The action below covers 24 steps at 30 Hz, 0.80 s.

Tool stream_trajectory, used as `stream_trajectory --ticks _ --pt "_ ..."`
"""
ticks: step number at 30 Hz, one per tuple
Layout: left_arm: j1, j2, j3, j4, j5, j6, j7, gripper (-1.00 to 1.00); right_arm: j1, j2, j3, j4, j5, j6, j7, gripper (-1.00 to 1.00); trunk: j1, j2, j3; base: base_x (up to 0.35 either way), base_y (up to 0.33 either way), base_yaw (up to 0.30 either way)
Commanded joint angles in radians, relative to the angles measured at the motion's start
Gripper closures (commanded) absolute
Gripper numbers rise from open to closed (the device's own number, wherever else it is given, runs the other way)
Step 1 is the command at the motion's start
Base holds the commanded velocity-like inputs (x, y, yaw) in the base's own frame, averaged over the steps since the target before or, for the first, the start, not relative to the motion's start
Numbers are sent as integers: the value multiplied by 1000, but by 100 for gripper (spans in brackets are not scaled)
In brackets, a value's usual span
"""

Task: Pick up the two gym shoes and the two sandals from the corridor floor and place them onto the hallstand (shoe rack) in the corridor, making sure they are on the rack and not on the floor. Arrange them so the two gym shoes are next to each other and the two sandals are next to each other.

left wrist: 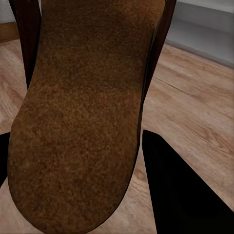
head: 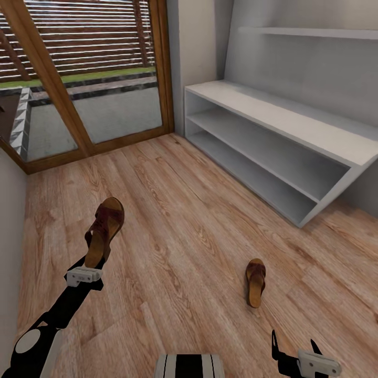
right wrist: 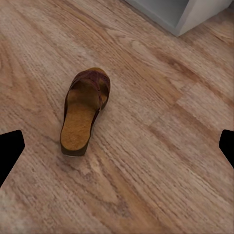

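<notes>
Two sandals in sight. One sandal [head: 105,228] is raised off the corridor floor [head: 184,231], clamped by its heel end in the left pincer [head: 93,257], toe pointing up and away from the robot; strap faces up. Left wrist view: tan footbed [left wrist: 78,122] very close to lens, dark pincer fingers [left wrist: 185,190] flanking it, one on either side.

Second sandal [head: 255,281] lies flat on the floor, sole down, toe toward the hallstand [head: 273,136], ahead of the right pincer [head: 294,349] and slightly to its left, well apart from it. Right pincer hangs low with its jaws spread wide, grasping nothing; right wrist view shows this sandal [right wrist: 85,112] between the two fingertips [right wrist: 9,151] but farther out.

Hallstand stands to the right against the wall, both tiers and top bare.
</notes>
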Motion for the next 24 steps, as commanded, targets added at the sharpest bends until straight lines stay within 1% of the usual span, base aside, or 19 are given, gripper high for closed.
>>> stream_trajectory --ticks 1,11,13,15,16,18,20,21,22,23,24 --pt "0 0 0 0 -3 -1 0 100 0 0 0 0 0 0 0 -100 0 0 0 -3 2 0" --pt "0 0 0 0 -3 -1 0 100 -3 0 -1 4 -1 2 0 -100 0 0 0 -1 1 0" --pt "0 0 0 0 -3 -1 0 100 -18 -2 -1 25 -2 4 0 -100 0 0 0 0 0 0" --pt "0 0 0 0 -3 -1 0 100 -60 -3 -2 70 -2 8 1 -100 0 0 0 0 0 0" --pt "0 0 0 0 -3 -1 0 100 -60 -3 -2 70 -2 8 1 -100 0 0 0 0 0 0" --pt "0 0 0 0 -3 -1 0 100 -130 -6 -4 138 -3 18 1 -100 0 0 0 0 0 0" --pt "0 1 1 0 -3 -1 0 100 -212 -9 -6 226 -3 38 1 -100 0 0 0 0 0 0" --pt "0 2 1 0 -3 -1 1 100 -328 -14 -9 348 -3 64 1 -100 0 0 0 0 0 0" --pt "0 2 1 0 -3 -1 1 100 -328 -14 -9 348 -3 64 1 -100 0 0 0 0 0 0" --pt "0 3 2 0 -3 -1 0 100 -358 -15 -9 376 -3 70 1 -100 0 0 0 0 0 0" --pt "0 3 2 0 -3 -1 1 100 -401 -16 -10 415 -3 80 1 -100 0 0 0 0 0 0"
